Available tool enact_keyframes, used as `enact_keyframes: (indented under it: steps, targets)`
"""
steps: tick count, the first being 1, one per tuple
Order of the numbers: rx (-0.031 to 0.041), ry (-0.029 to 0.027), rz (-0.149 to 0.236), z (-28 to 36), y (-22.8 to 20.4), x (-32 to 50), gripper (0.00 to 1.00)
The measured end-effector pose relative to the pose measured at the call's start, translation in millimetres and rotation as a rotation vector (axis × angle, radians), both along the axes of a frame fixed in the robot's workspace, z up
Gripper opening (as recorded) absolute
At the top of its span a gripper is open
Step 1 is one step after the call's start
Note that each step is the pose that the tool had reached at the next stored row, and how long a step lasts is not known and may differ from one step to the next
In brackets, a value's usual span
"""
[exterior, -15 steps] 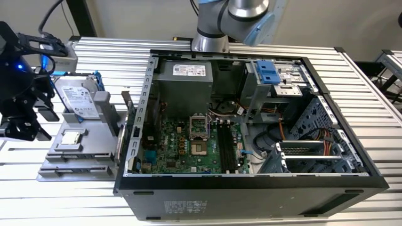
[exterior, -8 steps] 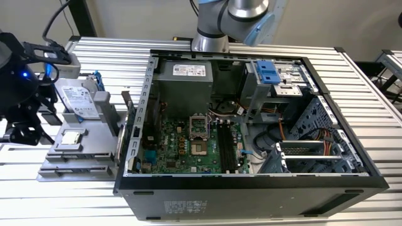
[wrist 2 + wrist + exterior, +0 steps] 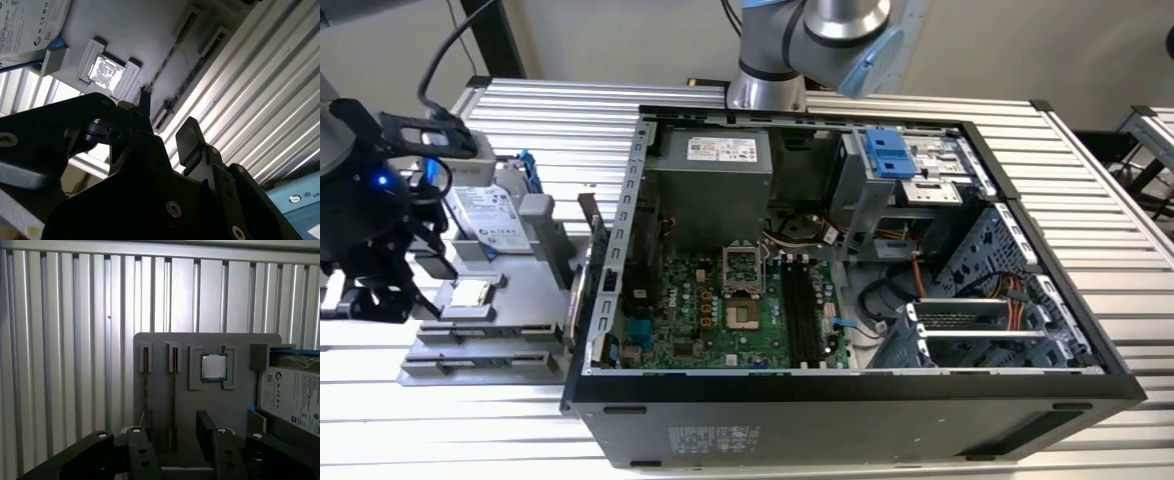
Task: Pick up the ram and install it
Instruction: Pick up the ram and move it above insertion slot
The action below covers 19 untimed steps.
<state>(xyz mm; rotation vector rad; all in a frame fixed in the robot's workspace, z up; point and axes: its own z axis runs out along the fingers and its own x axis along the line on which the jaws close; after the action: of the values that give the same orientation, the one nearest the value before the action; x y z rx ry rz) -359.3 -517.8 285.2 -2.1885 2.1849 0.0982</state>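
Ram point(image 3: 173, 390) stands on edge in one of the two narrow slots of the grey holder plate point(image 3: 210, 347). Your gripper point(image 3: 175, 417) hangs right over that slot. Its two black fingers point(image 3: 205, 425) are spread apart, one on each side of the stick, and both are clear of it. The plate's other slot, just beside, holds a second thin stick point(image 3: 145, 380), also seen edge-on (so count two sticks in two slots).

Also on the plate, on the far side of the ram from that second stick, one square silver processor point(image 3: 214, 366) sits in its own recess. Beyond it, at the plate's edge, is one hard drive point(image 3: 295, 395) with a white label and a blue bracket. The second wrist view shows you the same gripper point(image 3: 165, 112) with its fingers parted, and the processor point(image 3: 104, 70) gleams beyond them.

In the exterior view the gripper point(image 3: 380, 300) sits above the plate's near end. One open computer case point(image 3: 854, 400) lies just beside the plate, on the exterior view's right of it, with its green motherboard point(image 3: 707, 310) exposed. Plate and case both rest on the ribbed aluminium table point(image 3: 1067, 180).
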Motion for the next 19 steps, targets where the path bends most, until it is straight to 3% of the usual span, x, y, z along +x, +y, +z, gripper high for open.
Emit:
enact_keyframes:
  steps: [8, 19]
  targets:
    - [0.0001, -0.0002, 0.0, -14.4, -7.6, 0.0, 1.0]
    - [0.0002, -0.0003, 0.0, -34.3, -10.1, -1.3, 1.0]
